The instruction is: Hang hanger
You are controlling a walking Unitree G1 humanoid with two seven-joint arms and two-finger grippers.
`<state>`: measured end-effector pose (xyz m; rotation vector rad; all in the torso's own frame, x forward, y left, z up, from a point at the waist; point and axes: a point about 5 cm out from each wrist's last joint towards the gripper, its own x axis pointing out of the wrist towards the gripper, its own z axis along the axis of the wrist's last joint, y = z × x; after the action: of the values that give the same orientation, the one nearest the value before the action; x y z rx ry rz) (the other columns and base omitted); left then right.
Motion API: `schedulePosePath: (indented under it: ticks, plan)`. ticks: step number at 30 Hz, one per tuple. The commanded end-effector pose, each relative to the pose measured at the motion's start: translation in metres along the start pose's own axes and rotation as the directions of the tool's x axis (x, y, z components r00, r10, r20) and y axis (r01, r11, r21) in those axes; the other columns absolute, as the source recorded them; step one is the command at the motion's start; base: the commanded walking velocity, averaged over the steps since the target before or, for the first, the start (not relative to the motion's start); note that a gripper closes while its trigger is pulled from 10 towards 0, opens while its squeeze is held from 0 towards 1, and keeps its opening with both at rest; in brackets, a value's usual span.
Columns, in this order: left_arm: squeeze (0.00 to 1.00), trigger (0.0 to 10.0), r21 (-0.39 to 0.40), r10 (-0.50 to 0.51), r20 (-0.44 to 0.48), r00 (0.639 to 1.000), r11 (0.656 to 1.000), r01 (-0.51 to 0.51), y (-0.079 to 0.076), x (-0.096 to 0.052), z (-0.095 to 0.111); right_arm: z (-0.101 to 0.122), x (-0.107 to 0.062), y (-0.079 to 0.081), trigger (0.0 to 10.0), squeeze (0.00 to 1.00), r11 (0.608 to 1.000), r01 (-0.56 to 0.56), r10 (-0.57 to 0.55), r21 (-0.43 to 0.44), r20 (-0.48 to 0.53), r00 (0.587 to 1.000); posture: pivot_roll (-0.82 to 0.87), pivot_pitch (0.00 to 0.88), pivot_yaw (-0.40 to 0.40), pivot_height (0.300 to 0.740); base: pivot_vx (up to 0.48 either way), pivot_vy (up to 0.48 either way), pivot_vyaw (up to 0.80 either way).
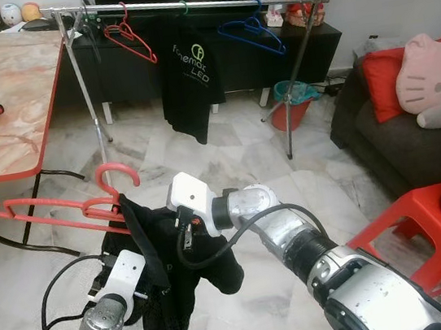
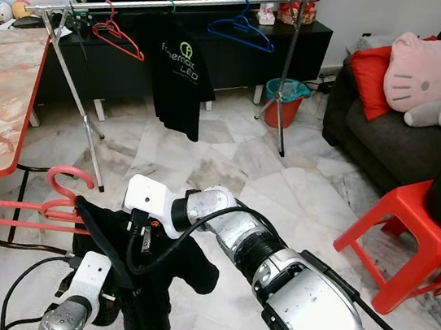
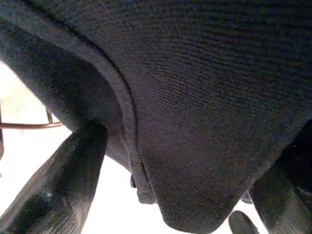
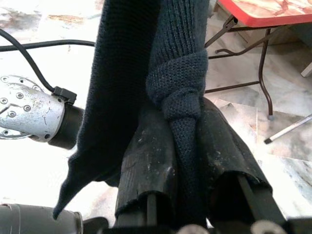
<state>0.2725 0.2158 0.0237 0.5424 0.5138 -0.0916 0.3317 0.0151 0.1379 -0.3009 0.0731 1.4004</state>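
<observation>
Right gripper [image 4: 183, 141] jaws pinch the dark garment [image 1: 154, 248] on the red hanger [image 1: 62, 205]; left jaws' state unclear.

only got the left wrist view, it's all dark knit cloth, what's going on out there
Observer: The dark garment hangs from a red hanger held out in front of the robot.
Operator: is the right claw on it too
Observer: Yes, the right claw is shut on a bunched fold of the garment.
Operator: where's the rail
Observer: The clothes rail stands ahead across the marble floor, already carrying a black t-shirt between a red hanger and a blue hanger.
</observation>
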Motion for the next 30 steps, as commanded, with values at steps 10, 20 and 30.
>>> schedulePosePath:
  ticks: [10, 20, 30]
  plan:
    - [0.00, 0.0, 0.004, 0.006, 0.027, 1.000, 1.000, -0.006, -0.002, 0.002, -0.001, 0.007, -0.005, -0.007, 10.0, 0.00, 1.000, 0.015, -0.015, -0.014, 0.030, 0.999, 0.16, 0.020, -0.210, 0.740, 0.000, 0.000, 0.00]
    - [0.00, 0.0, -0.008, -0.005, 0.025, 1.000, 1.000, 0.005, -0.004, 0.002, -0.005, 0.006, -0.005, -0.006, 10.0, 0.00, 1.000, 0.005, -0.005, -0.014, 0.023, 1.000, 0.16, 0.019, -0.212, 0.740, 0.000, 0.000, 0.00]
    - [0.00, 0.0, -0.016, 0.029, 0.005, 1.000, 0.999, -0.029, -0.001, 0.001, -0.011, 0.001, -0.009, -0.006, 10.0, 0.00, 1.000, -0.004, 0.004, -0.027, 0.001, 1.000, 0.16, 0.018, -0.213, 0.740, 0.000, 0.000, 0.00]
